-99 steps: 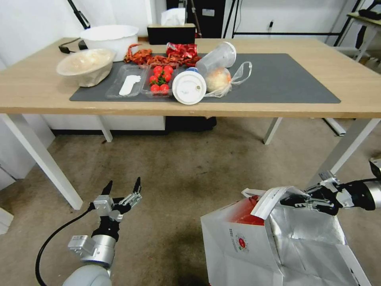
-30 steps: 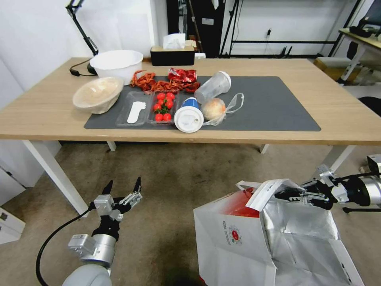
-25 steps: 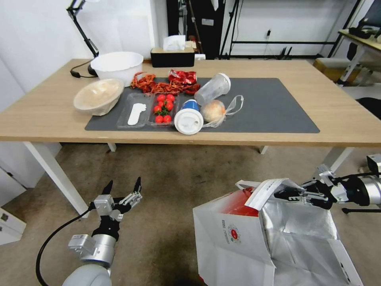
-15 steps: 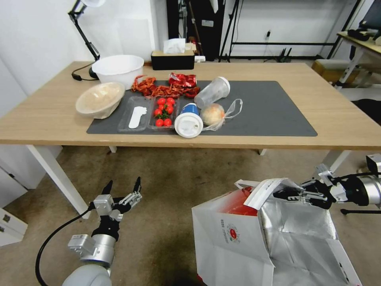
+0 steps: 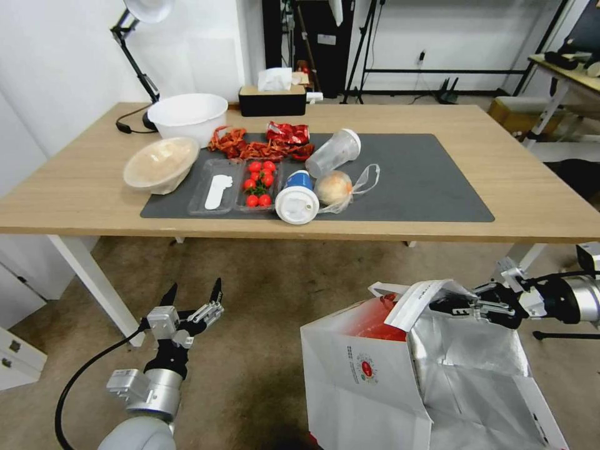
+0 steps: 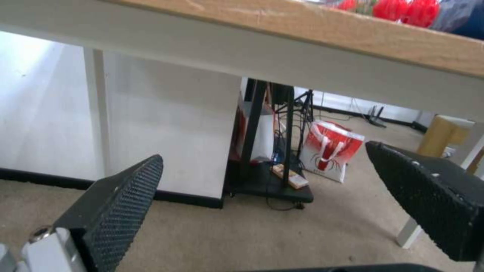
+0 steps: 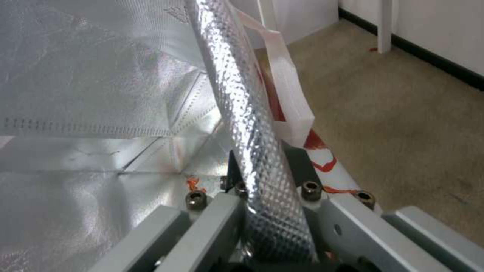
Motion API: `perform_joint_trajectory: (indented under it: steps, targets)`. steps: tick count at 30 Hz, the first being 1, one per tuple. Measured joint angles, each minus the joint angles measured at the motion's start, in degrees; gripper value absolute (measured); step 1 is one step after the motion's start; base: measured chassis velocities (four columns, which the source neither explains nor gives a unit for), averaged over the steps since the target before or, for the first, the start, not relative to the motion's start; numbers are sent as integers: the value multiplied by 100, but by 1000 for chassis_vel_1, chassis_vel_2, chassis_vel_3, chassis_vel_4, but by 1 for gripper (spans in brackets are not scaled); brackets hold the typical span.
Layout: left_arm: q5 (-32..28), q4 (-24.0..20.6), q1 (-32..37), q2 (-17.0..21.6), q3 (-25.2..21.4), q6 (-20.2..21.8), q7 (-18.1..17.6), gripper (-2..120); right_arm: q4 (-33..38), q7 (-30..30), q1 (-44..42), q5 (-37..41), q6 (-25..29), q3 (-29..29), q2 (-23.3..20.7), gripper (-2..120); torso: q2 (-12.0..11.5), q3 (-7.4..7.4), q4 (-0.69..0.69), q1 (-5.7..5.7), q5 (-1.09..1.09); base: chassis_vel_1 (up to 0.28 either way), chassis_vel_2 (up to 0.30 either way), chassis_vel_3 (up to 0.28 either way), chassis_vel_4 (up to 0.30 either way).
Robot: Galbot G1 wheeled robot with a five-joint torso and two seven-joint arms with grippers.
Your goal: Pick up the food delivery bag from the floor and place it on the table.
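1. Food delivery bag (image 5: 369,381) sits low in front of the robot, right of centre, mouth open with foil lining showing; can't tell if its base touches the floor (image 5: 281,281).
2. Right gripper (image 5: 465,306) pinches the bag's foil-lined top edge; in the right wrist view the foil rim (image 7: 252,151) runs between the closed jaws, white strap handle (image 7: 287,94) beside it.
3. Left gripper (image 5: 194,294) hovers low on the left, fingers spread, holding nothing.
4. Table (image 5: 531,181) stands beyond, with bowls, tomatoes and cups on its dark grey mat (image 5: 425,181).
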Motion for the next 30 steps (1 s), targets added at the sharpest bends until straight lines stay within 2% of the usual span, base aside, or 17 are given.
perform_joint_trajectory:
  steps: [30]
  targets:
    - [11, -37, 28, 2, -6, 10, -28, 100, 10, -19, -9, -5, -4, 18, 15, 0, 724, 423, 1, 300, 0, 0, 0, 0, 0]
